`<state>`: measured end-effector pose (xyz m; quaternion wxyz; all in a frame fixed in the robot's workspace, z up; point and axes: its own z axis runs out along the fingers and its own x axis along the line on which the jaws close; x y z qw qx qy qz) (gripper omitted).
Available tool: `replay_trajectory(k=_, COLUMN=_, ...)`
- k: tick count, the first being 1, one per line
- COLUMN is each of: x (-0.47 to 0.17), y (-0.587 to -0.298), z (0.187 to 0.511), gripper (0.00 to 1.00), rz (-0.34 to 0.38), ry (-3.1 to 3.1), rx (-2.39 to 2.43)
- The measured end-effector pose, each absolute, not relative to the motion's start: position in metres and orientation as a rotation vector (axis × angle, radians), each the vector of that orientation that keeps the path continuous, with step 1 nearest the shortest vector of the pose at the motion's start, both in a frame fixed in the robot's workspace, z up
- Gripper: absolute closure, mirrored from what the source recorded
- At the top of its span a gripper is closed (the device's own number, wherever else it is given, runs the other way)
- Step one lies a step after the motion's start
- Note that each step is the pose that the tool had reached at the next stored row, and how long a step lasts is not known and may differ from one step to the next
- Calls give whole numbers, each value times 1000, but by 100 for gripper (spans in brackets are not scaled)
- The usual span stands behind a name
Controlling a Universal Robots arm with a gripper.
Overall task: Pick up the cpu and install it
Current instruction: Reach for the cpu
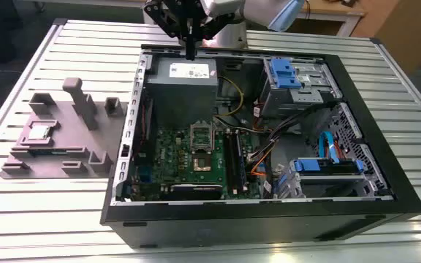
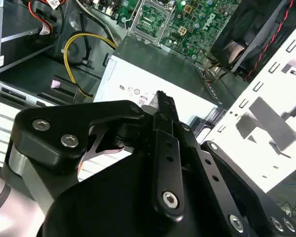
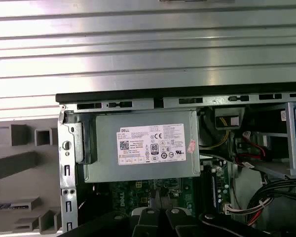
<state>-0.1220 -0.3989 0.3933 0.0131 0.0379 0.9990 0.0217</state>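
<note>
We list the cpu (image 1: 40,131) lying on the grey fixture (image 1: 97,134) on the tabletop (image 1: 50,208), at the exterior view's left. We list the claw (image 1: 191,54) narrow, empty, above the power-supply box (image 1: 185,87), well apart from the cpu.

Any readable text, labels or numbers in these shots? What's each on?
White label on the power supply: a logo, barcodes and approval marks; the fine print is too small to read.
Pink sticker at that label's edge: too small to read.
Motherboard: white markings, too small to read.
cpu on the grey holder: no print can be made out.
</note>
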Motion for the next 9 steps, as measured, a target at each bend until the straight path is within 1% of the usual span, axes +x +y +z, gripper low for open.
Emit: replay_trajectory(k=9, x=-124, y=-399, z=393, gripper=89, rz=68, ry=3113, rx=118)
